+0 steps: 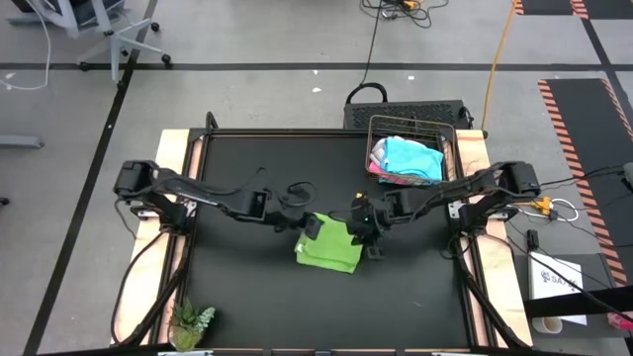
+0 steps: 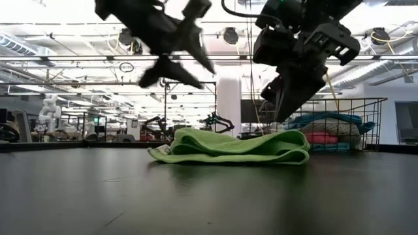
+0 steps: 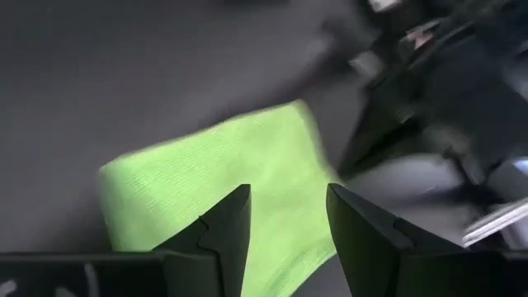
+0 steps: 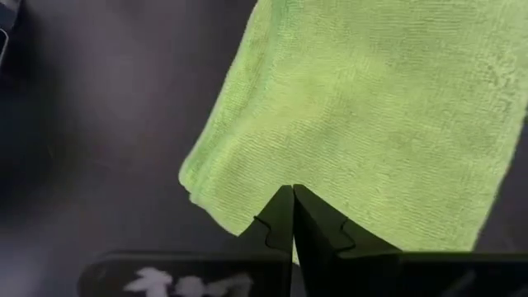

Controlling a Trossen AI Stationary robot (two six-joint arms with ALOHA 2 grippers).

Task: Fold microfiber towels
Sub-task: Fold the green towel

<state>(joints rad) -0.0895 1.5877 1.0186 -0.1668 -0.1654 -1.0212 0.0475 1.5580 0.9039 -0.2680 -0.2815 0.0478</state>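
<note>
A lime green microfiber towel (image 1: pixel 331 249) lies folded in several layers on the black table (image 1: pixel 247 287), a little right of centre; the low view shows it as a flat bundle (image 2: pixel 228 147). My left gripper (image 1: pixel 313 227) hovers open above its left part (image 3: pixel 287 194), clear of the cloth (image 2: pixel 186 72). My right gripper (image 1: pixel 368 242) hangs shut above its right part (image 4: pixel 293 191), and in the low view its tips (image 2: pixel 285 117) stand a little above the towel. More towels, light blue and pink (image 1: pixel 407 160), lie piled in the wire basket.
The wire basket (image 1: pixel 450 133) stands at the table's far right corner and shows behind the green towel in the low view (image 2: pixel 372 124). A small green plant (image 1: pixel 191 321) sits at the near left corner. Bare black table lies left of and in front of the towel.
</note>
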